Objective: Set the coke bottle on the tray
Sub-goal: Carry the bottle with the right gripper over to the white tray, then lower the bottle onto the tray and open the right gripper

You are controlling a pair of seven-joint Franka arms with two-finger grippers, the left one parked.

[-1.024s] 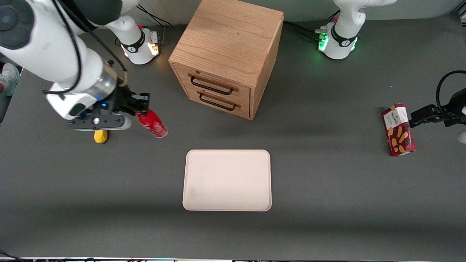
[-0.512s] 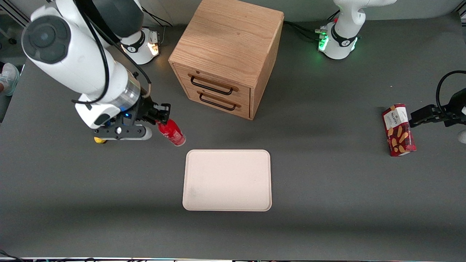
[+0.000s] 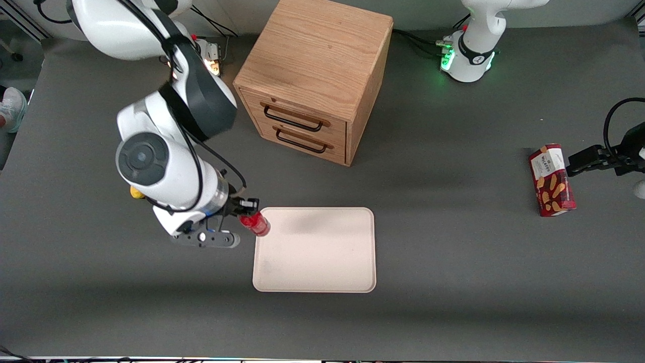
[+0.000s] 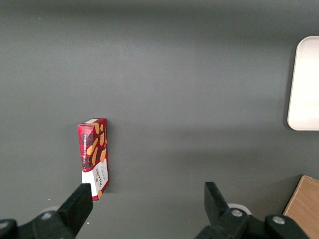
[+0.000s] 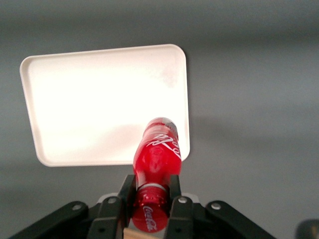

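Over tray (image 3: 322,252) corner now, apparently: pincer (image 3: 248,218) with coke bottle (image 3: 256,224).

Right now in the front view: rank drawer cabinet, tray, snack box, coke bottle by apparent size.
1. Drawer cabinet
2. Tray
3. Snack box
4. Coke bottle, held aloft over the tray's corner in the gripper, jaws shut on it. It points toward the camera and is foreshortened, so it looks smaller than it is.

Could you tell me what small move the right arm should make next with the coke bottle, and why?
Probably carry it a little farther over the tray before lowering. The gripper is shut on the coke bottle, which hangs over the tray's corner nearest the working arm, at its rim, so releasing here might leave it on the edge.
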